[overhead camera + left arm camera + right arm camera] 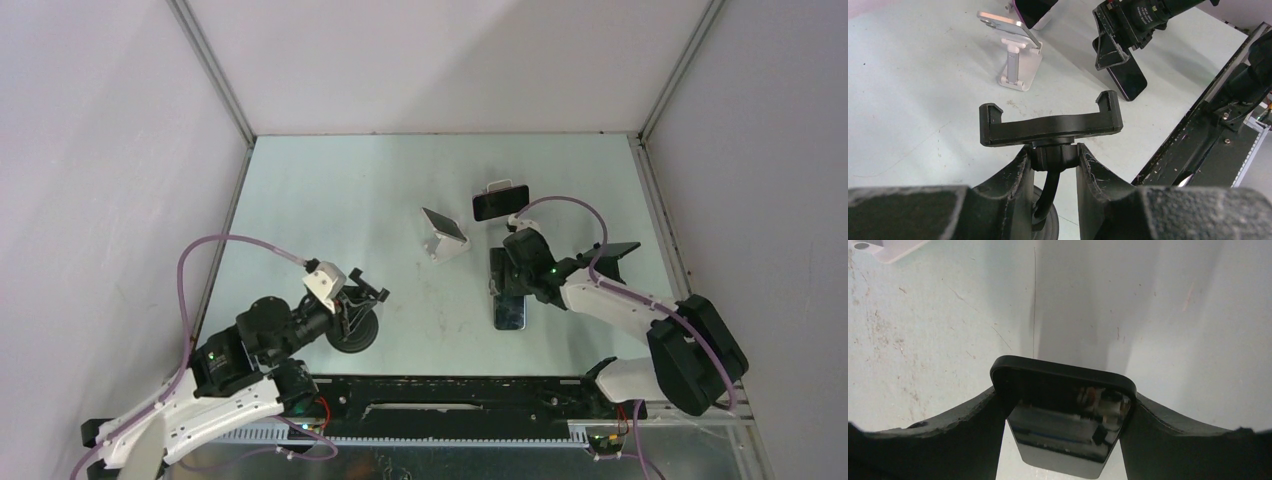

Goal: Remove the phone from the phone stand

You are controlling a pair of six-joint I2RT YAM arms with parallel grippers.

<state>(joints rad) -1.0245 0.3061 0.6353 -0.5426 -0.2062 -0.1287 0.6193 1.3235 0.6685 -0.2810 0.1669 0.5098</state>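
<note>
Right side: phone [1068, 430] gripped across its sides by right gripper [1065, 397], at or just above table [923, 340]; to be laid flat before release. Left gripper [1053, 155] closed on stand [1048, 127] neck.

The left arm [200, 410] and right arm [610, 300] have white shells over black joints. A lilac cable [215, 240] loops along each, and a green light [553, 270] glows on the right one. The pincer fingers [1008, 185] are black and scuffed.

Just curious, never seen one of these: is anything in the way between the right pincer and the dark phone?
Nothing visible: the phone sits gripped in the right pincer, well apart from the black stand.
</note>
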